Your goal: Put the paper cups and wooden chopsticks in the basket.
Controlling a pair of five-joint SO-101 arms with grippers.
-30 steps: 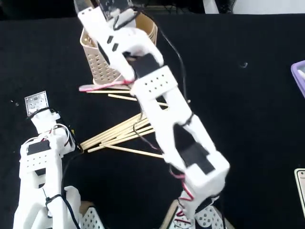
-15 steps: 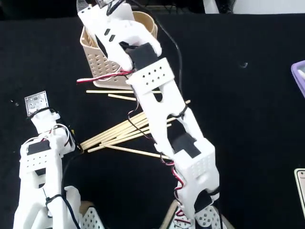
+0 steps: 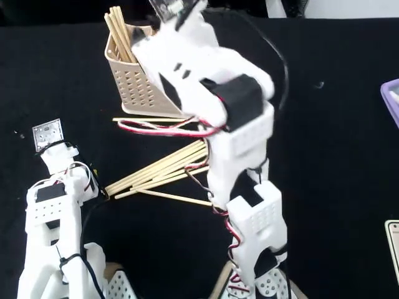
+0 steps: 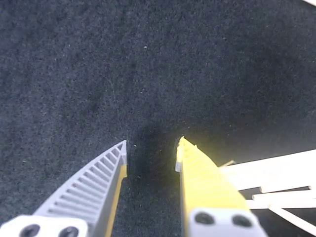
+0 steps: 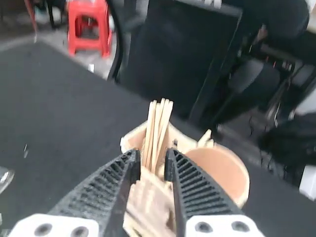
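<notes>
On the table [image 3: 324,156], a black, slightly fuzzy cloth covers the whole work surface. Behind the table, the right wrist view shows a room with a red stool [image 5: 89,24] and a black chair [image 5: 187,54].

The basket [image 3: 134,87] stands at the far edge of the table. It is beige, with straight walls pierced by rows of small holes. A bundle of chopsticks [image 3: 120,34], thin pale wooden sticks, stands upright in one corner of it. A tan paper cup [image 5: 222,168] with a round rim sits inside the basket beside them. More loose chopsticks [image 3: 156,174] lie fanned out on the cloth between the two arms.

The right gripper [image 5: 151,153] hangs above the basket. Its black ribbed jaws are parted by a narrow gap and grip nothing.

The left gripper [image 4: 151,145] is low over bare cloth. Its grey and yellow ribbed jaws are moderately apart and empty, with the ends of the loose chopsticks just beside the yellow one.
</notes>
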